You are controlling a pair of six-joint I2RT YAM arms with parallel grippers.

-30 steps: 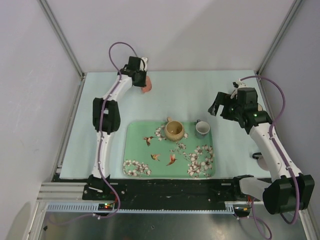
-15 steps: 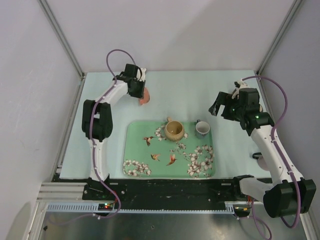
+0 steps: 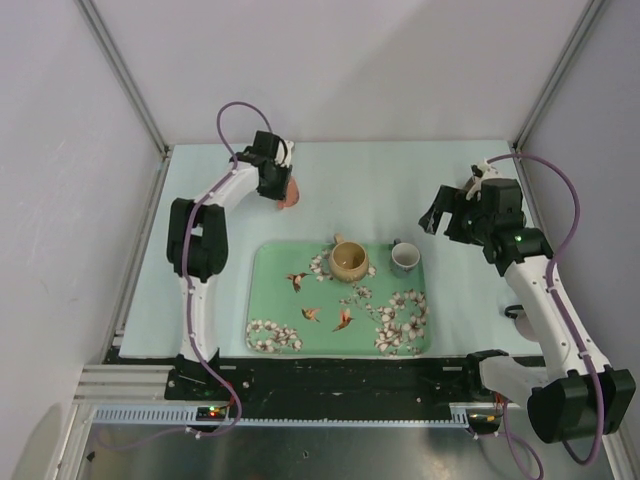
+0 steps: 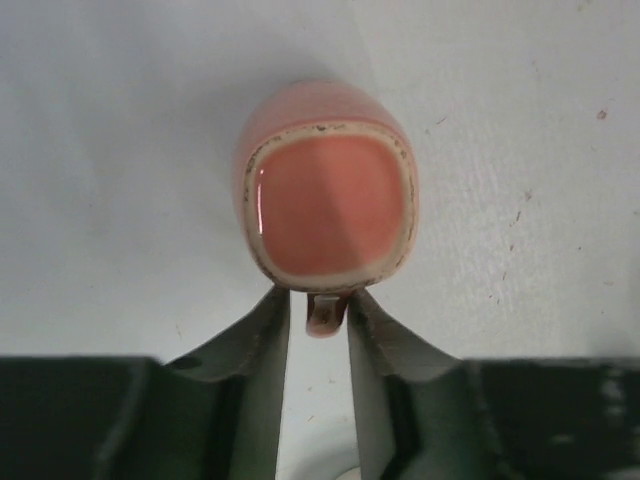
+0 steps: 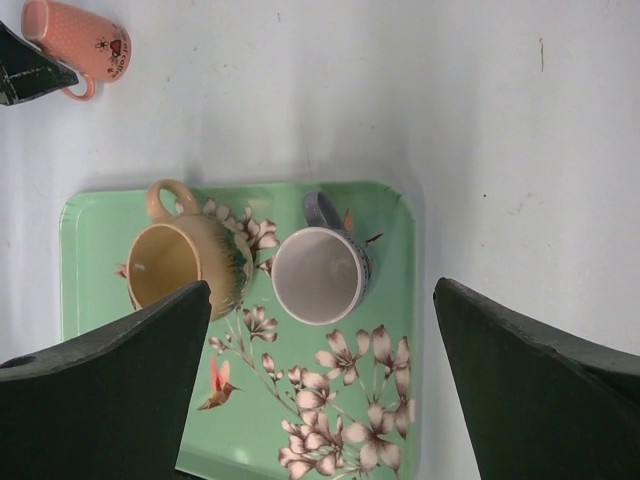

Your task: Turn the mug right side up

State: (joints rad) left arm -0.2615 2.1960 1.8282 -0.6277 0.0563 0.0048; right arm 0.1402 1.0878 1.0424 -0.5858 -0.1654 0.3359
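The pink mug (image 3: 289,192) is at the back left of the table, tipped over, beyond the tray. In the left wrist view its flat pink end with a cream rim (image 4: 328,205) faces the camera. My left gripper (image 4: 320,300) is closing on the mug's small handle (image 4: 325,315), one finger on each side. In the right wrist view the mug (image 5: 78,42) shows sideways at the top left with the left finger beside it. My right gripper (image 5: 320,290) is wide open and empty, hovering just beyond the tray's back right corner.
A green flowered tray (image 3: 300,310) lies in the middle front. On it stand a tan mug (image 3: 349,261) and a white mug with a blue outside (image 3: 404,257), both upright. The frame posts stand at the back corners.
My left gripper has swung the pink mug a little toward the front, turning it. My right arm has drifted slightly to the right.
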